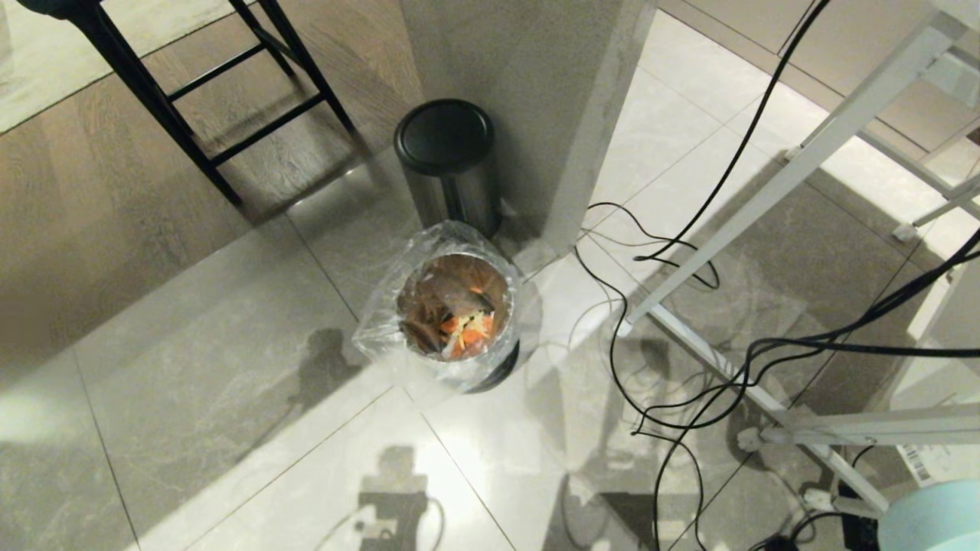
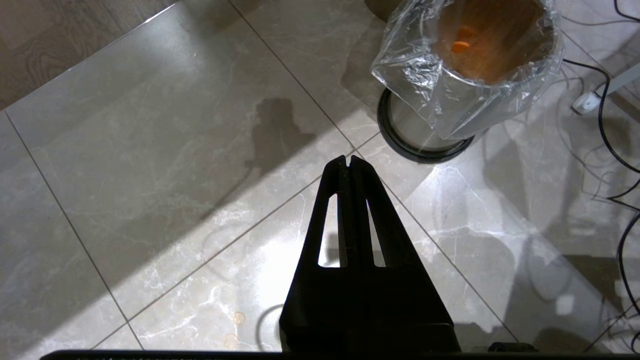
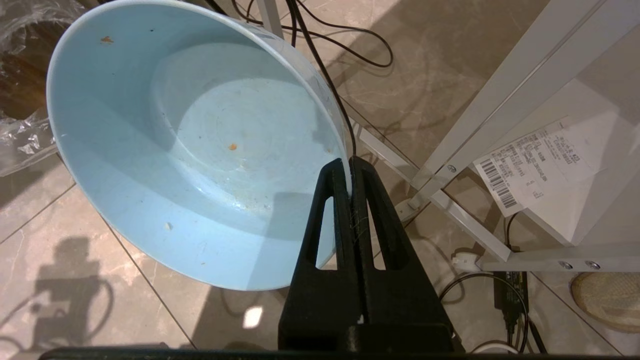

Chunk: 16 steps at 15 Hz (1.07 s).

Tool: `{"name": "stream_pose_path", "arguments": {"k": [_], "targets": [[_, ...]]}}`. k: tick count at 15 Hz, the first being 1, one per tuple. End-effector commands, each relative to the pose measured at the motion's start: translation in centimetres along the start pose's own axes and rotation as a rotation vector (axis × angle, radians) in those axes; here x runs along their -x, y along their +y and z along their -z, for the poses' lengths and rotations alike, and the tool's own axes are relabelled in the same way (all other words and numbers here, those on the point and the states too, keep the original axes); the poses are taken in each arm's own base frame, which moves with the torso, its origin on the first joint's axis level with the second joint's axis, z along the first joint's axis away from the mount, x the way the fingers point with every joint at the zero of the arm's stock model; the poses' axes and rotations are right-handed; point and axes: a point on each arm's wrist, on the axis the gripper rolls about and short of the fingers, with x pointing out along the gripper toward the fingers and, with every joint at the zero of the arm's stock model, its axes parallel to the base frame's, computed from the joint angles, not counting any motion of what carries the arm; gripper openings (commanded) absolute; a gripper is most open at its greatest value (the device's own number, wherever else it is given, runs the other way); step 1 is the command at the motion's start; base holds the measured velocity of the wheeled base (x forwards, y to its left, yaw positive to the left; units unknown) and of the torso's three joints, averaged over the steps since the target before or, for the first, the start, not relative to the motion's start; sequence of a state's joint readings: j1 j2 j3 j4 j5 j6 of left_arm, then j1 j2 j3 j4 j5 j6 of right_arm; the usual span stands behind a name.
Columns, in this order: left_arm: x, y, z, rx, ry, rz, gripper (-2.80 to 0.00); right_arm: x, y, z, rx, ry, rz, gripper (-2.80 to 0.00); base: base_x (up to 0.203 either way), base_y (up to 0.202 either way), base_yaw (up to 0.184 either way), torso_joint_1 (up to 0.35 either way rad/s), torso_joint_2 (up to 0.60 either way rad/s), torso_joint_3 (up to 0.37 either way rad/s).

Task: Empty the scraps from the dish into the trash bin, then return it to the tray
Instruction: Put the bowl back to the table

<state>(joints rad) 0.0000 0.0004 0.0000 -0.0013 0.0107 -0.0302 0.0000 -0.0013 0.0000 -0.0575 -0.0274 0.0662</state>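
**Right gripper pinching emptied bowl rim, scraps in the bin**

The right gripper (image 3: 351,167) has its jaws pinched on the rim of the dish (image 3: 200,150), one finger inside the wall, one outside. The dish is light blue, tilted toward the wrist camera so the whole inside shows. Inside is nearly bare: a few tiny orange specks and pale crumbs, no slices. In the head view only a pale blue edge of the dish (image 1: 930,516) shows at the lower right corner, well apart from the trash bin (image 1: 455,310).

The trash bin stands on the tiled floor (image 1: 230,398), round, lined with a crinkled clear plastic bag that flares out over the rim. The inside looks brownish. The scraps (image 1: 468,333) lie in it: orange carrot slices with a pale strip or two, toward the near side of the bin. In the left wrist view the same bin (image 2: 470,80) shows an orange piece against its inner wall.

The left gripper (image 2: 349,162) hangs over bare floor tile, near the bin but not touching it, jaws pressed together, holding nothing.

Just behind the trash bin is a steel cylinder bin (image 1: 448,164) with a black domed lid, against a grey wall corner. Black stool legs (image 1: 230,99) stand on the wood floor at far left. On the right, a white metal frame (image 1: 766,199) and loose black cables (image 1: 689,344) run across the tiles. A white label with a barcode (image 3: 530,170) is on the panel beside the frame. The tray is in none of the views.
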Motion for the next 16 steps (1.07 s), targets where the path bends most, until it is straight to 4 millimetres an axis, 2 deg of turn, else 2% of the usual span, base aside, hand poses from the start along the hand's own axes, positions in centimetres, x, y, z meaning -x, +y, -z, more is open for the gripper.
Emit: {"name": "stream_pose_path", "arguments": {"k": [1, 11, 16], "targets": [[-0.01, 0.0, 0.0, 0.0, 0.001, 0.0, -2.8, -0.01, 0.0, -0.01, -0.001, 0.0, 0.0, -2.8, 0.0, 0.0, 0.0, 0.0, 0.0, 0.0], [0.0, 0.0, 0.0, 0.0, -0.001, 0.0, -2.8, -0.01, 0.0, -0.01, 0.0, 0.0, 0.0, -2.8, 0.0, -0.002, 0.005, 0.001, 0.0, 0.0], [-0.01, 0.0, -0.01, 0.0, 0.001, 0.0, -2.8, -0.01, 0.0, -0.01, 0.0, 0.0, 0.0, -2.8, 0.001, -0.011, 0.159, 0.002, 0.0, 0.003]]}}
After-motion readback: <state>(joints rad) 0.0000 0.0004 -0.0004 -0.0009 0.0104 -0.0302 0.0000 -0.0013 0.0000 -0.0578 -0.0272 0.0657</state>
